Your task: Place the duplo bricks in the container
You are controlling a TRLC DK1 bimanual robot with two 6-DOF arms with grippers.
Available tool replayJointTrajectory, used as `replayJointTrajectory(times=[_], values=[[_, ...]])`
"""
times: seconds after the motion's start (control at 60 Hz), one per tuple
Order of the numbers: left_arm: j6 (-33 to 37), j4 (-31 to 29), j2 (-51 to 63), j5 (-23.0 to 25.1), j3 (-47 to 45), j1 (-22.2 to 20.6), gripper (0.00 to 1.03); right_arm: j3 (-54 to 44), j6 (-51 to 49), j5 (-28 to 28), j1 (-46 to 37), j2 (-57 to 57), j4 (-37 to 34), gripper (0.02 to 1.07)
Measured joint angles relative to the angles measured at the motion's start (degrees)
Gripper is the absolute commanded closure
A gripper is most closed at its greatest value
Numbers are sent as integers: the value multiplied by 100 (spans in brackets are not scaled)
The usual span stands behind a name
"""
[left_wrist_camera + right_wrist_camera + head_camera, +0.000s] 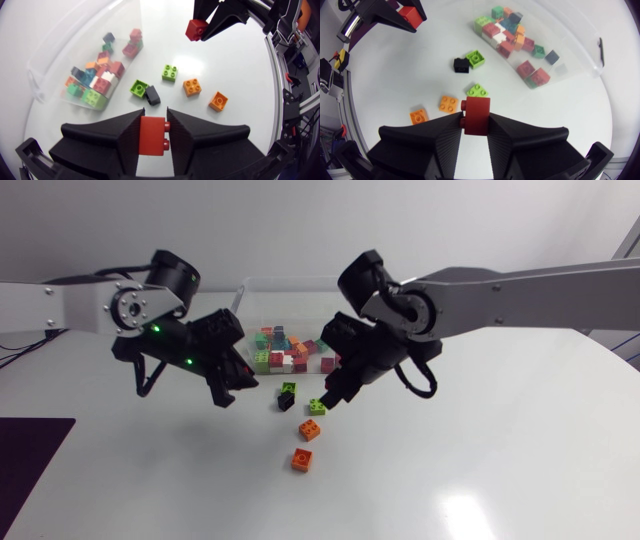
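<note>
While both arms hang over the table, the left gripper (154, 119) has its two fingers pressed against opposite sides of a red brick (153, 137), standing only as far apart as the brick is wide. The right gripper (476, 119) is closed the same way on a second red brick (477, 114), which stands up between its fingertips.

Taking the head view as a clock face, the two grippers face each other, the left at nine o'clock and the right at three o'clock of the loose bricks. Between them lie a lime brick (289, 388) and a black brick (285, 402), touching each other. A green brick (317, 406) sits just beside the right gripper's tip, at about eight o'clock from it. At six o'clock of the green brick is an orange brick (309, 430), and further along the same line a darker orange brick (301, 460).

The clear container (300, 281) stands at twelve o'clock of the loose bricks. It holds a heap of mixed bricks (288, 352) in red, green, orange, white and blue. Everything rests on the white table (480, 470).
</note>
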Motion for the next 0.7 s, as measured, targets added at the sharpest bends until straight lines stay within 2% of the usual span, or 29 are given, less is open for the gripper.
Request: replayJointTrajectory(times=[0.2,0.317,0.7], values=[[-374,-114,-310,398,728,190,77,577,0,0,-101,-177,-42,75],[-715,96,-273,533,1130,315,77,852,4,0,-186,-177,24,75],[-2280,2225,1023,579,1853,439,73,1613,157,2,-570,122,741,74]])
